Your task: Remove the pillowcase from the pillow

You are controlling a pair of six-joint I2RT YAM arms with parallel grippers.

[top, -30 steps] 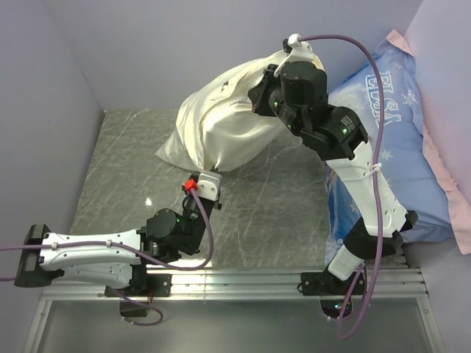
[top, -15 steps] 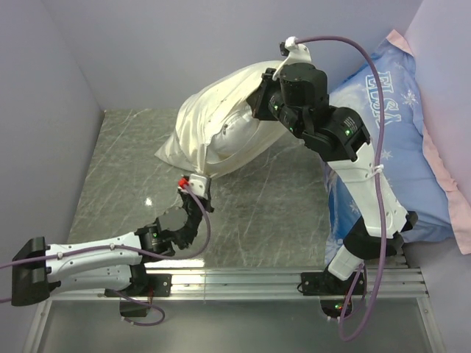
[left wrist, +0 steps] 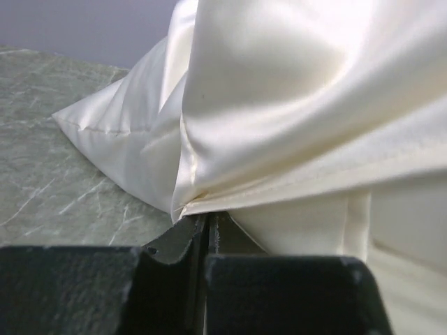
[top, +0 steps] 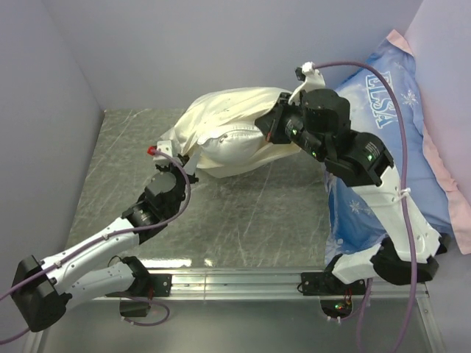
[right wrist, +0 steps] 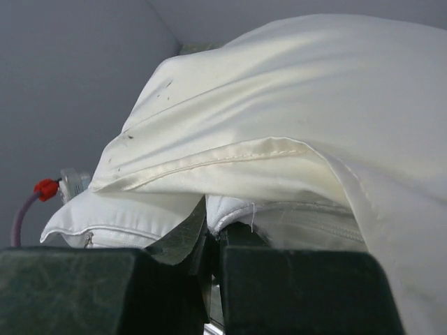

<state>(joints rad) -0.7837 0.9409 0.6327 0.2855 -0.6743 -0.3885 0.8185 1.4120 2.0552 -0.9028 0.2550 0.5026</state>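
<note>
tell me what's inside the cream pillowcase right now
A plump white pillow bulges out of the open lower side of the pillowcase. Its upper part and left end are covered by the cream fabric, so anything else inside cannot be seen.

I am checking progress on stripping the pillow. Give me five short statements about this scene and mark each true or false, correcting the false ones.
1. The left fingers are shut on a fold of the pillowcase. True.
2. The pillowcase is completely off the pillow. False: it covers most of the pillow, and only a white strip shows below its hem.
3. The right fingers stand wide open. False: they are shut, at the open hem of the case.
4. A blue ELSA pillow lies by the right arm. True.
5. Both arms grip the same end. False: they hold opposite ends.
</note>
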